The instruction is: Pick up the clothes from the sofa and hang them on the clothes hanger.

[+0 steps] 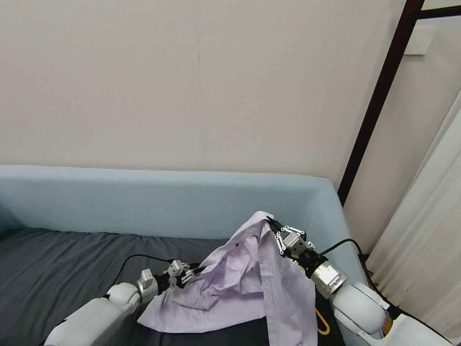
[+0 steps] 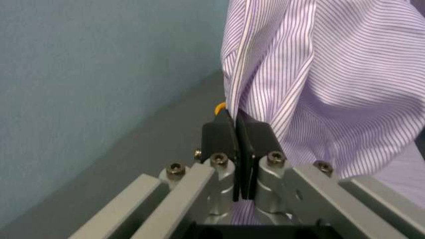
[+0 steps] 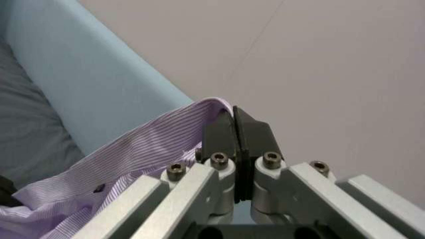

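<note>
Head view, lower centre: our right gripper [image 1: 274, 229] pinches the shirt [image 1: 241, 281] at its peak, holding it raised above the dark seat [image 1: 57, 267]. Our left gripper [image 1: 197, 272], lower and further left, is clamped on a fold. The sofa back [image 1: 144, 202] stands just behind, with bare wall [image 1: 180, 79] above.

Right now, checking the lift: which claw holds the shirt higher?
The right claw: it pinches the striped shirt at its peak, while the left claw grips a fold low near the sofa seat.
</note>
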You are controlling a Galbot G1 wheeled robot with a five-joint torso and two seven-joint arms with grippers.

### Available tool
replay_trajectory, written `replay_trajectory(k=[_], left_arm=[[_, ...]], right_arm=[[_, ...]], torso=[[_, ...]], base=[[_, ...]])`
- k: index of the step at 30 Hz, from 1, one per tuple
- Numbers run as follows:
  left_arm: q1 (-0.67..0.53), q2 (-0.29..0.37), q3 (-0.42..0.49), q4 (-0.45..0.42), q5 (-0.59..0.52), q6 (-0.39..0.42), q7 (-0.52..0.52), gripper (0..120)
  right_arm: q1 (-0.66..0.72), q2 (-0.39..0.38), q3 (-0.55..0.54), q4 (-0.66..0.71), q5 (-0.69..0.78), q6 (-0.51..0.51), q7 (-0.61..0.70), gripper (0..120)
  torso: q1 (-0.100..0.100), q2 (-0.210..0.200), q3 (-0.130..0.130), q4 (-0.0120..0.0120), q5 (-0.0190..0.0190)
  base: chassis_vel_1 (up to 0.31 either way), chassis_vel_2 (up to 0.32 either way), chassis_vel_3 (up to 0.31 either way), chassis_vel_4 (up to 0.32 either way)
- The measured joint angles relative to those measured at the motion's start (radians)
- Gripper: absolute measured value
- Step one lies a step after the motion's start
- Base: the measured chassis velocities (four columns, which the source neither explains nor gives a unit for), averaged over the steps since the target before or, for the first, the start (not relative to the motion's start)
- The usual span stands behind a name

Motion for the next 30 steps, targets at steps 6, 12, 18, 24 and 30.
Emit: replay_trajectory(k=[6,12,18,24,30], left_arm=[[-0.013,-0.01,0.008,0.008,0.002,-0.006,-0.001,0],[0.003,0.047,-0.004,-0.076,-0.001,-0.008,-0.078,0],[0.017,0.146,-0.021,-0.294,-0.015,0.064,-0.289,0],[0.014,0.194,-0.03,-0.422,-0.014,0.129,-0.447,0],[0.013,0.269,-0.043,-0.604,-0.031,0.258,-0.659,0]], right_arm=[[-0.012,-0.01,0.015,0.009,0.006,-0.003,0.005,0],[-0.026,0.004,0.032,-0.011,0.039,-0.017,0.018,0],[0.006,0.018,0.038,-0.029,0.141,-0.071,0.049,0],[0.036,0.015,0.045,-0.023,0.229,-0.118,0.071,0],[0.09,0.012,0.047,-0.013,0.339,-0.18,0.096,0]], torso=[[0.0,0.0,0.0,0.0003,-0.0002],[0.0,0.0,0.0,0.0003,-0.0003],[0.0,0.0,0.0,0.001,-0.0001],[0.0,0.0,0.0,-0.0003,-0.0002],[0.0,0.0,0.0,0.0,0.0]], base=[[0.0,0.0,0.0,0.0],[0.0,0.0,0.0,0.0],[0.0,0.0,0.0,0.0],[0.0,0.0,0.0,0.0],[0.0,0.0,0.0,0.0]])
